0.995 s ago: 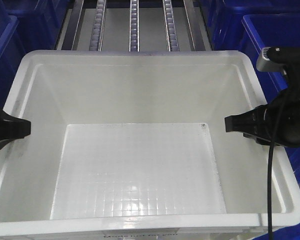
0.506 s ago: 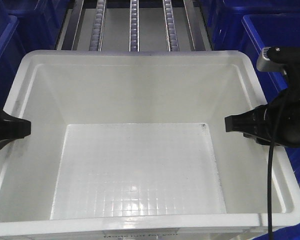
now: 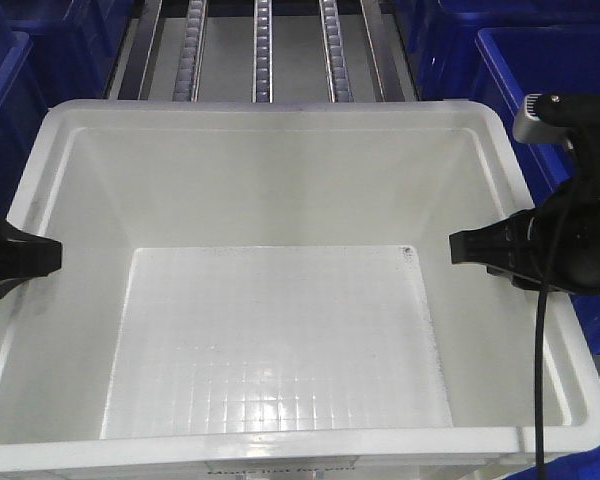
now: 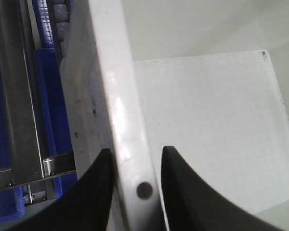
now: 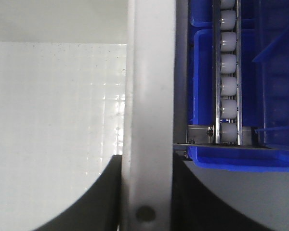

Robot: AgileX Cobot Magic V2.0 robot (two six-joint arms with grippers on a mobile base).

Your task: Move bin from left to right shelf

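Two grippers hold the white bin (image 3: 270, 108) by its side rims: the left gripper (image 4: 135, 185) is clamped on the left wall, one finger inside and one outside, and the right gripper (image 5: 147, 190) is clamped the same way on the right wall. The bin has nothing in it and fills most of the front view, its far edge near the roller rails (image 3: 262, 50) of a shelf. I judge the grasp done and the carry in hand; setting the bin on the right shelf and letting go are left. Whether it rests on anything cannot be told. Blue bins (image 3: 555, 80) crowd both sides, so room beside the grippers looks tight
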